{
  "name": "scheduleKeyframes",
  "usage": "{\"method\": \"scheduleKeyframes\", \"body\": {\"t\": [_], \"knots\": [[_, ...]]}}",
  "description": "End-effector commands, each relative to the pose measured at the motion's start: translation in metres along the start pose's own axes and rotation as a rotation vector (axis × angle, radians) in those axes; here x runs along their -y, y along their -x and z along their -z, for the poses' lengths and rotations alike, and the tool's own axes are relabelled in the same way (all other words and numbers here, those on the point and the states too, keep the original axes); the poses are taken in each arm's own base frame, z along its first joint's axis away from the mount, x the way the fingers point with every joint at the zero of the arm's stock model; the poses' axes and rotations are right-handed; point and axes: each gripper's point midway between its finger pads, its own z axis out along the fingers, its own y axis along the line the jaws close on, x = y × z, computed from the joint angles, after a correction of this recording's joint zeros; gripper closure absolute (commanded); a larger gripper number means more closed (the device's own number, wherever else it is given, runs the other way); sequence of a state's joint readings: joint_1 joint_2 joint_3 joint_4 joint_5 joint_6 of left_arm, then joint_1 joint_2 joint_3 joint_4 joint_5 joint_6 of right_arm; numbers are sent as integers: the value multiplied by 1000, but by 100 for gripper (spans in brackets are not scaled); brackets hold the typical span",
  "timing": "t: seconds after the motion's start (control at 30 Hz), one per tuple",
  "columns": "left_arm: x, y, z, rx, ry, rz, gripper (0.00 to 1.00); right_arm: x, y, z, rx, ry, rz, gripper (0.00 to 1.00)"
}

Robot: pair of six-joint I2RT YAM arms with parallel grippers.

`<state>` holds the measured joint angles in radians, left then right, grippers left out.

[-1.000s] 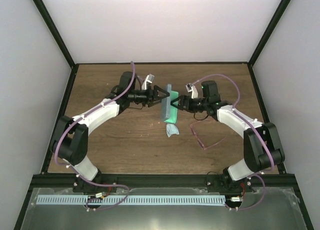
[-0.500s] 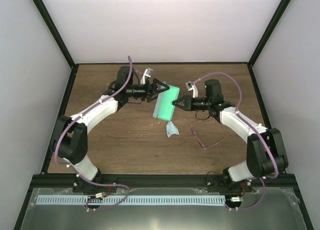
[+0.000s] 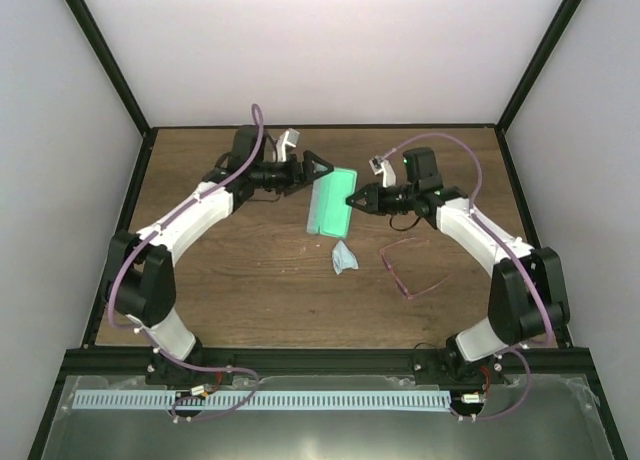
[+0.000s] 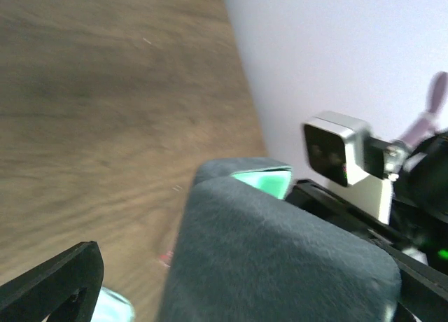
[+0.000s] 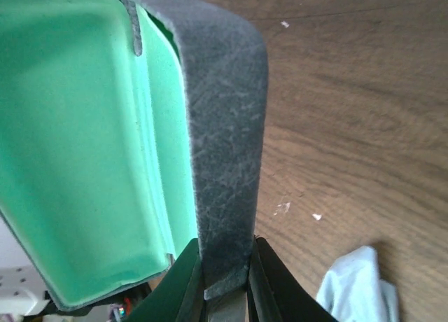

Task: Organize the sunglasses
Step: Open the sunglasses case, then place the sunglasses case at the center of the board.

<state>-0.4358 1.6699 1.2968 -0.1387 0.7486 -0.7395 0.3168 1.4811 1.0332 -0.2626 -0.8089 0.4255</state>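
Right fingers [image 5: 185,284] clamped on the open case [image 3: 330,208] wall. Left fingers [image 3: 317,161] wide apart, just far-left of it. Sunglasses [image 3: 410,271] flat on surface [image 3: 240,275], near-right of case, right of cloth [image 3: 343,258].

- No text, label, brand, number or sign can be read in any view.
- The case [image 3: 330,202], cloth [image 3: 343,257] and sunglasses [image 3: 396,273] show no legible marking; the wrist views are too blurred or too close to show any.
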Motion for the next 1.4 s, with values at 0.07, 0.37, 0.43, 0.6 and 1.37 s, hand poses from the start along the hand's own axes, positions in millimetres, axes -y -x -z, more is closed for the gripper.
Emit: {"method": "scheduleKeyframes", "body": {"t": [0.07,0.37,0.43,0.6,1.37], "knots": [[-34,36,51,193,320,-75,0,15,39,0,11,-176,44,98],[-52,32,46,151,368,-104,0,57,87,-9,-27,-438,76,97],[-61,36,45,146,418,-124,0,68,105,-9,-39,-517,89,97],[-81,60,51,159,538,-168,0,115,120,-5,-141,-803,89,97],[-145,141,65,136,411,-86,0,139,50,3,-404,-1213,155,95]]}}
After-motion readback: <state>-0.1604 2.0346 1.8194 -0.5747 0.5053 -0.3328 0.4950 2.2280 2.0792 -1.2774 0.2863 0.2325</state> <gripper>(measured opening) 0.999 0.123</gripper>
